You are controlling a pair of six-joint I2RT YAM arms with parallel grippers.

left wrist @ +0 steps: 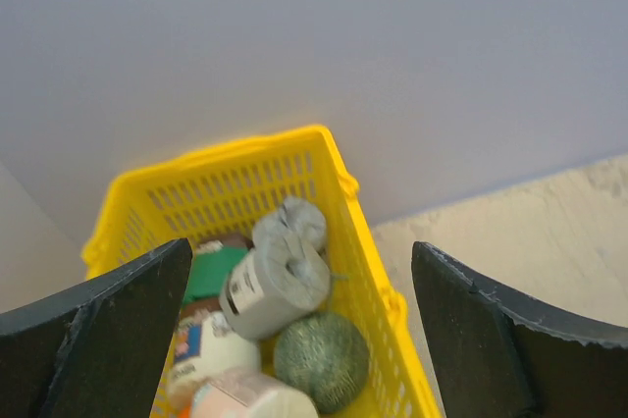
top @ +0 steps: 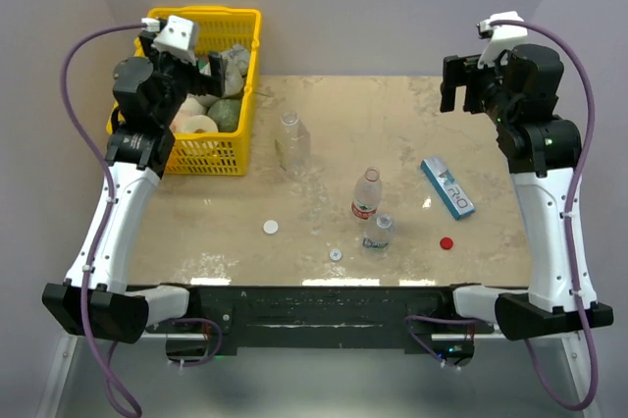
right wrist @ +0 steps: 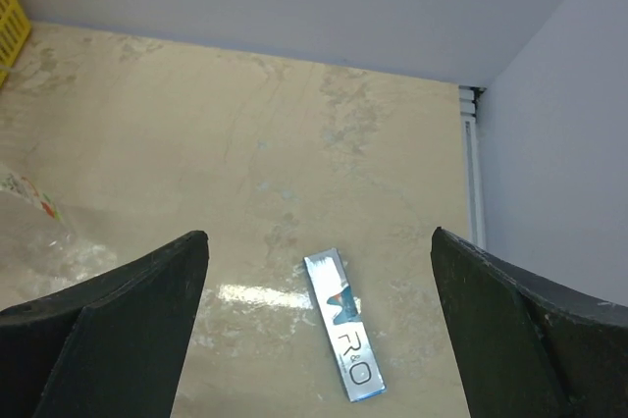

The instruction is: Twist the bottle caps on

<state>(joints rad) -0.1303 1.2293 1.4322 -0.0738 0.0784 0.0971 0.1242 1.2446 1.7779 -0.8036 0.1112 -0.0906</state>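
Three clear bottles stand upright and uncapped mid-table: a squarish unlabelled one [top: 292, 143], a red-labelled one [top: 366, 194] and a short blue-labelled one [top: 378, 232]. The caps lie loose near the front edge: white [top: 270, 227], ring-like pale grey [top: 336, 254] and red [top: 446, 241]. My left gripper [top: 212, 73] [left wrist: 299, 246] hangs open over the yellow basket, far from the bottles. My right gripper [top: 457, 86] [right wrist: 319, 235] is raised at the back right, open, with nothing between its fingers. Neither wrist view shows a cap.
A yellow basket [top: 251, 65] [left wrist: 332, 158] at the back left holds grey rolls, a green ball and other items. A flat blue-and-white box [top: 447, 187] [right wrist: 342, 338] lies right of the bottles. Walls close the table at the back and right.
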